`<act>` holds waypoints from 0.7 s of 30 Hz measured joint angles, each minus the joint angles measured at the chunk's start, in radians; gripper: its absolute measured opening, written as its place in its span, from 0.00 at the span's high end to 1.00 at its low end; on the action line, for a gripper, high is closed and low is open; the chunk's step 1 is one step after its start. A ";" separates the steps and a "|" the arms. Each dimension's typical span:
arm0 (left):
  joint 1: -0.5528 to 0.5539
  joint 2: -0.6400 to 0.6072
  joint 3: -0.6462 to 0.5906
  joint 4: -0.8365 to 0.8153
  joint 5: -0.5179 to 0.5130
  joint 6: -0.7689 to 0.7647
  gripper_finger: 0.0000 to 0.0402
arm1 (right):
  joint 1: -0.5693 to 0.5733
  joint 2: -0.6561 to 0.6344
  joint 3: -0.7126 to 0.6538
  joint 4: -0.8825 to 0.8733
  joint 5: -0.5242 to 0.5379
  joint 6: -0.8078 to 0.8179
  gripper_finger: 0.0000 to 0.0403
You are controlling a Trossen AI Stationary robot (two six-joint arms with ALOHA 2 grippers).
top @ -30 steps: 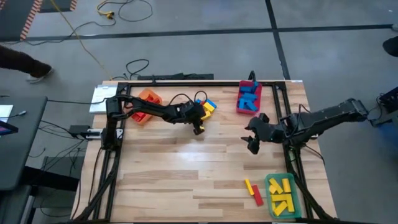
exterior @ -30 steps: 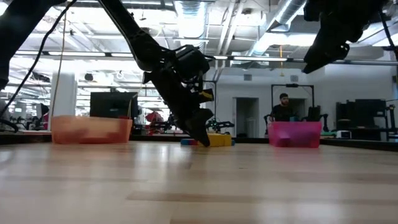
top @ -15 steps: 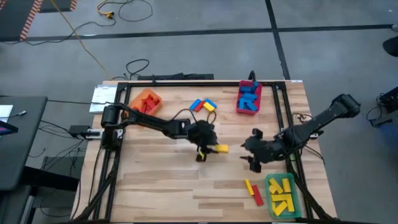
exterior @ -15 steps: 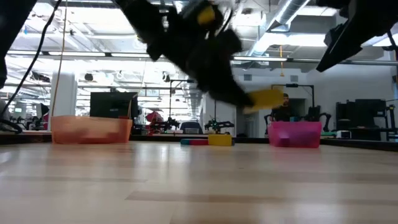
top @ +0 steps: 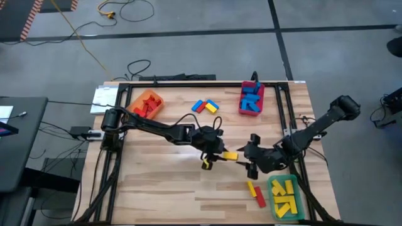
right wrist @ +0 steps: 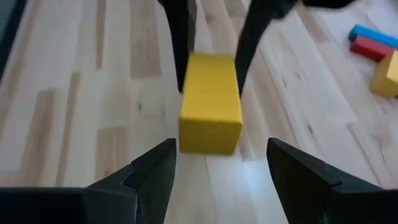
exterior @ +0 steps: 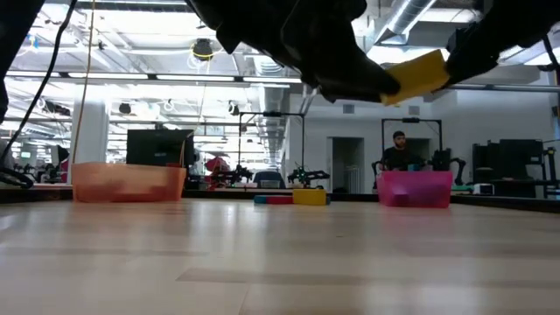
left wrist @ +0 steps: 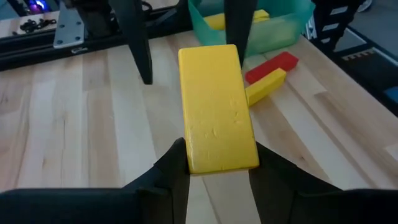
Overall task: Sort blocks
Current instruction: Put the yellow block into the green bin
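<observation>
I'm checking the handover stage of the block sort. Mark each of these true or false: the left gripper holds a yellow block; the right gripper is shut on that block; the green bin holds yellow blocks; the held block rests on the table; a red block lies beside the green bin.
1. The left gripper holds a yellow block. True.
2. The right gripper is shut on that block. False: it is open, facing the block's end.
3. The green bin holds yellow blocks. True.
4. The held block rests on the table. False: it is in the air.
5. A red block lies beside the green bin. True.
</observation>
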State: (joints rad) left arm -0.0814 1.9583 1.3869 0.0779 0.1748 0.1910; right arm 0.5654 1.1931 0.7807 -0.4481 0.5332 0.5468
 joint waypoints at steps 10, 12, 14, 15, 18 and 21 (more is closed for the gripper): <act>-0.007 0.006 0.000 0.057 0.006 -0.020 0.69 | -0.019 0.051 0.001 0.126 -0.001 -0.074 0.35; -0.009 0.006 0.000 0.049 0.006 -0.020 0.69 | -0.020 0.059 0.001 0.113 -0.001 -0.068 0.37; -0.009 0.006 0.000 0.049 0.006 -0.019 0.69 | -0.020 0.059 0.001 0.109 -0.001 -0.064 0.41; -0.009 0.006 0.000 0.046 0.006 -0.019 0.69 | -0.020 0.056 0.001 0.109 0.000 -0.062 0.44; -0.010 0.006 0.000 0.038 0.004 -0.020 0.69 | -0.019 0.044 0.001 0.109 -0.001 -0.061 0.53; -0.009 0.006 0.000 0.038 -0.002 -0.020 0.69 | -0.019 0.042 0.001 0.109 0.000 -0.061 0.63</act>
State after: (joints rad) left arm -0.0904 1.9648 1.3866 0.1157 0.1730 0.1711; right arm 0.5464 1.2346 0.7818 -0.3393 0.5331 0.4854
